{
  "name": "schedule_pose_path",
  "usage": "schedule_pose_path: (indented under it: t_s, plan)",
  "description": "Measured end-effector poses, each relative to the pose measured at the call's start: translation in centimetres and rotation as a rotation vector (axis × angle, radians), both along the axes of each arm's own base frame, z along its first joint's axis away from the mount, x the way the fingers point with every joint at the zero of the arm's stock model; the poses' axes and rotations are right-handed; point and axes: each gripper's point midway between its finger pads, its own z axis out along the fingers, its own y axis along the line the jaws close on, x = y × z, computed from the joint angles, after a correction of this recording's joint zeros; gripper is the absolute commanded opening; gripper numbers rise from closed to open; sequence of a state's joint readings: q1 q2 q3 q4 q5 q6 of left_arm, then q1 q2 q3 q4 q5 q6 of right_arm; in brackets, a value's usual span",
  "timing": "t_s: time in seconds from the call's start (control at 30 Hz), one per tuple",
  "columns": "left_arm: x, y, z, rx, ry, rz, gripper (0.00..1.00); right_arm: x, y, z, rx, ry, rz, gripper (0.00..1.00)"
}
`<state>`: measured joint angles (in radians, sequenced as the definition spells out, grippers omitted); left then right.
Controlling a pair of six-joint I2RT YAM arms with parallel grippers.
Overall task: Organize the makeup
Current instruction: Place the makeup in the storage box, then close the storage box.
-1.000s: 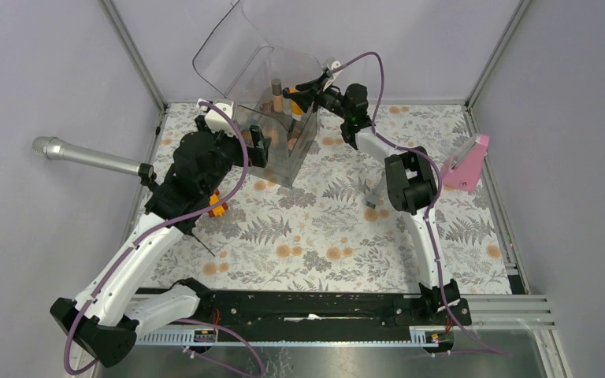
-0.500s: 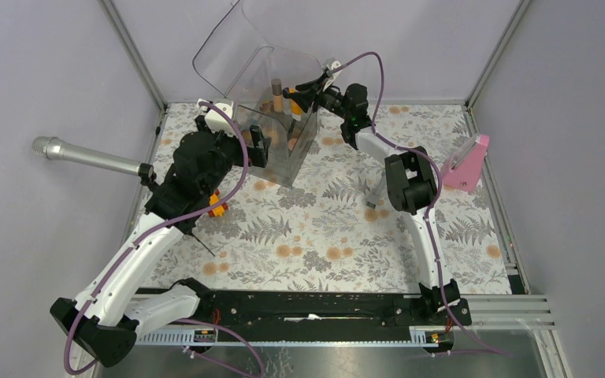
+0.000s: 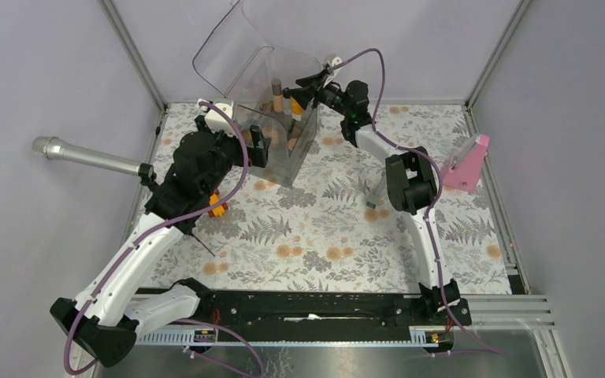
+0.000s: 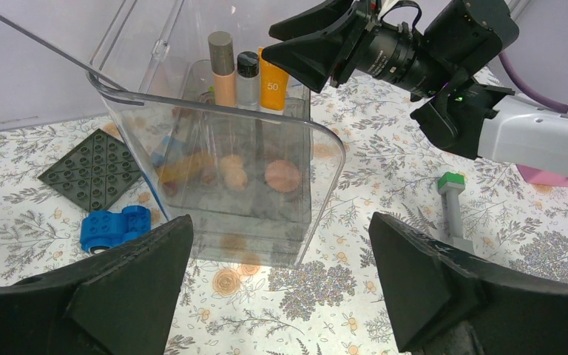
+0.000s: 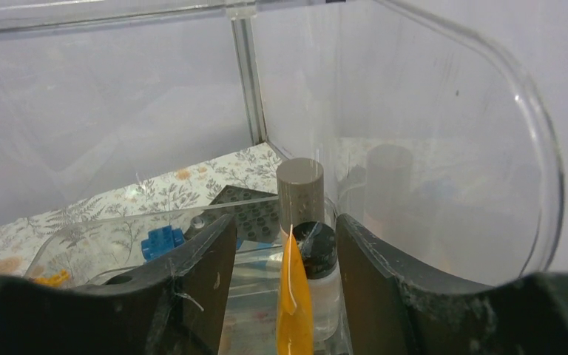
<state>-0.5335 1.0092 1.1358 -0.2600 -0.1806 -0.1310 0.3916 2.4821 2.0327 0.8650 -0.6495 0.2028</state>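
A clear organizer [image 3: 283,134] stands at the back with its lid up. In its rear compartment stand a grey-capped bottle [image 4: 222,66], a black-capped bottle [image 5: 316,248] and an orange tube [image 5: 296,310]. Coral discs [image 4: 282,175] lie in its lower part. My right gripper [image 5: 285,229] hovers over that compartment, open, its fingers on either side of the orange tube with a gap on both sides. My left gripper [image 4: 279,229] is wide open in front of the organizer, holding nothing. A grey tube with a green cap [image 4: 451,211] lies on the mat, and a pink palette [image 3: 466,164] leans at the right edge.
A silver microphone [image 3: 87,156] juts out on the left. A blue toy car [image 4: 115,225] and a dark studded plate [image 4: 92,168] lie left of the organizer, with an orange toy [image 3: 217,203] under my left arm. A thin dark stick [image 3: 202,244] lies on the floral mat.
My right gripper has risen a little above the rear compartment and its fingers have spread slightly. The left arm has not moved.
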Motion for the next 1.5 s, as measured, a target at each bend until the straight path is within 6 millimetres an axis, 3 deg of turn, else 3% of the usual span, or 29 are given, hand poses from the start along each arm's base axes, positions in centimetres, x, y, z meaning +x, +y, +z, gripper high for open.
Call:
schedule_pose_path:
  t_s: [0.37,0.6,0.83,1.0,1.17,1.33,1.5]
  plan:
    - [0.0,0.0,0.0,0.0,0.0,0.0,0.99,-0.2,0.0,3.2,0.01,-0.038,0.004,0.66]
    - [0.0,0.0,0.0,0.0,0.0,0.0,0.99,-1.4,-1.5,8.0,0.007,-0.046,-0.058,0.71]
    - [-0.1,0.0,-0.1,-0.006,0.009,0.001,0.99,-4.5,-7.5,14.1,0.031,0.03,-0.333,0.74]
    - [-0.4,0.0,-0.2,-0.015,0.029,-0.001,0.99,-8.0,-13.3,16.5,0.077,0.137,-0.554,0.76]
    - [-0.6,-0.1,-0.1,-0.023,0.042,-0.005,0.99,-12.2,-17.1,14.4,0.055,0.27,-0.663,0.85]
    - [-0.8,0.0,0.4,-0.038,0.051,-0.003,0.99,-15.8,-19.4,9.4,-0.043,0.459,-0.733,0.99]
    - [-1.0,0.0,-0.1,-0.039,0.071,0.0,0.99,-20.6,-21.6,3.1,-0.158,0.664,-0.776,1.0]
